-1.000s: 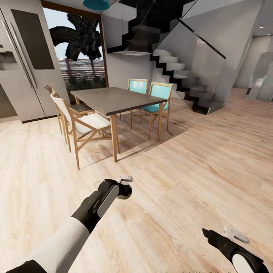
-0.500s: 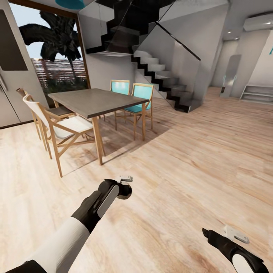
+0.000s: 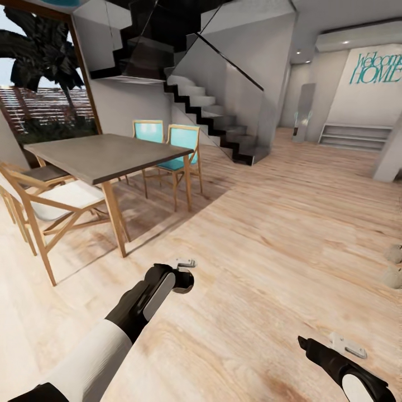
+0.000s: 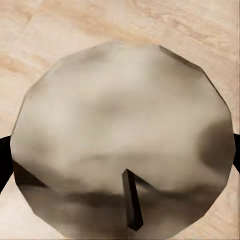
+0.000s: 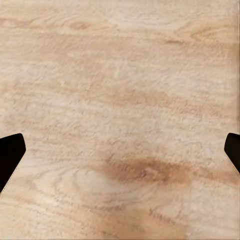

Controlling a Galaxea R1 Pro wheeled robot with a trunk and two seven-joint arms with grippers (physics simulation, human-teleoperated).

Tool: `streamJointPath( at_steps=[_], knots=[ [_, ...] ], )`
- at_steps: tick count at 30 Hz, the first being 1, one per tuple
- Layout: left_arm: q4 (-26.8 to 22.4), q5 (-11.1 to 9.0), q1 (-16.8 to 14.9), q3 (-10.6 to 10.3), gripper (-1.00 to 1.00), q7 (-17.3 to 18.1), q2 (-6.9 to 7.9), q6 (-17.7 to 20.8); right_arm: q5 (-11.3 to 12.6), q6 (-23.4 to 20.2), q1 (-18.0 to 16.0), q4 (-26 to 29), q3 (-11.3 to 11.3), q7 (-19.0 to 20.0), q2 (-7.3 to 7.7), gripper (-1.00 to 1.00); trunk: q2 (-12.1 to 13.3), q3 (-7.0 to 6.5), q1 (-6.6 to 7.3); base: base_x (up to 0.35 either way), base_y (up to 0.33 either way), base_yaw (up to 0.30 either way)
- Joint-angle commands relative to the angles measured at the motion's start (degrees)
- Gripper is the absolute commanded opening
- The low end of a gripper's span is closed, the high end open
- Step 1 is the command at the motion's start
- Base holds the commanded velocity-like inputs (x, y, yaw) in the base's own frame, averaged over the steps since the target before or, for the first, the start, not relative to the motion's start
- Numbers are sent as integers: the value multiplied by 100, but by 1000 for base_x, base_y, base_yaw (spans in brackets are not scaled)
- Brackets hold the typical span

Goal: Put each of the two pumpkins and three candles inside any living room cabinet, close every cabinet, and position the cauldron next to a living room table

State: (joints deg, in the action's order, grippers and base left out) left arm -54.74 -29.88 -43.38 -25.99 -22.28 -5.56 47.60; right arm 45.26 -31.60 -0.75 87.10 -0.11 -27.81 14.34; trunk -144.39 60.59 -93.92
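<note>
Left gripper grips a tan candle between its fingers; right gripper gapes wide over bare wood floor, dining table far left

Both arms share the same look: the left arm has a smooth white forearm shell that runs into a black wrist section with a long light-grey inset panel, capped by a rounded black knuckle and a small pale-grey clip-like piece. The right arm is glossy black too, with a white oval patch and a similar grey bracket.
</note>
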Motion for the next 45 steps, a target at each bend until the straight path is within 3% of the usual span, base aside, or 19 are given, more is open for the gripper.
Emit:
streamJointPath(
  at_steps=[1,36,45],
  knots=[
    [-9,-36,-4,-11,-100,-48,3,13,55,-13,-4,8,3,-49,1,100,-2,3,-2,303,12,-280],
    [-10,-27,-4,-11,-100,-48,3,3,53,-11,-4,-18,-6,-52,-1,100,-2,-67,-2,309,1,-280],
    [-10,-27,-4,-11,-100,-48,3,3,58,-5,-12,-11,-20,-58,-1,100,-2,-45,-2,308,0,-98]
  ],
)
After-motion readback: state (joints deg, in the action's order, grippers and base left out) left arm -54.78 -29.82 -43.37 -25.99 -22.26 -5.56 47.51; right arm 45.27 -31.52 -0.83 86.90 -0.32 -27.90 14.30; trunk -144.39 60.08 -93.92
